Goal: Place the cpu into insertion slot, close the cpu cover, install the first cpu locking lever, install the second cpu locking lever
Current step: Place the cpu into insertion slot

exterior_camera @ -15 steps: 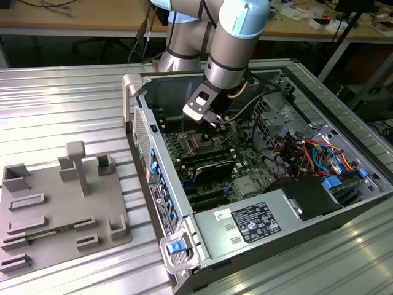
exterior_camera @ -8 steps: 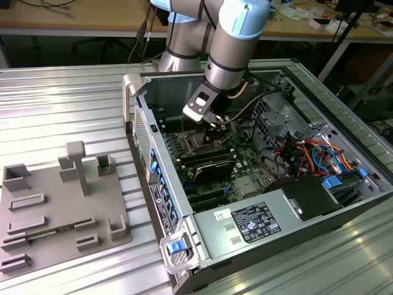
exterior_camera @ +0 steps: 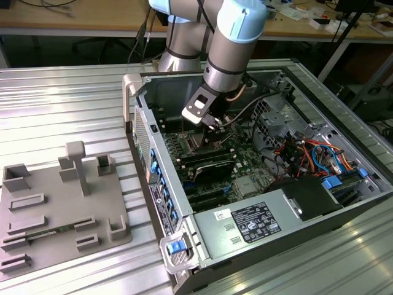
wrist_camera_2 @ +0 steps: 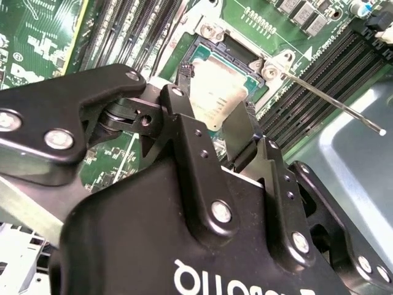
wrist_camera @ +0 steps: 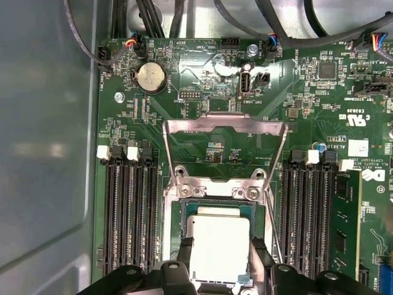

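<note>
Silvery-grey metal tops the cpu (wrist_camera: 219, 243), and the black gripper (wrist_camera: 221, 253) is over it with its fingers (wrist_camera: 184, 255) part open, not gripping it, right at the motherboard socket (wrist_camera: 178, 215). The cpu cover (wrist_camera: 224, 126) is standing open, clear of the chip. In the exterior view the arm is reaching into the computer case (exterior_camera: 158, 178); a grey tray (exterior_camera: 58, 190) is lying at nine o'clock from it

One cpu (wrist_camera: 218, 249), one cpu cover (wrist_camera: 224, 126), one tool (exterior_camera: 214, 123), one coin battery (wrist_camera: 150, 77), one computer case (exterior_camera: 157, 169).
</note>
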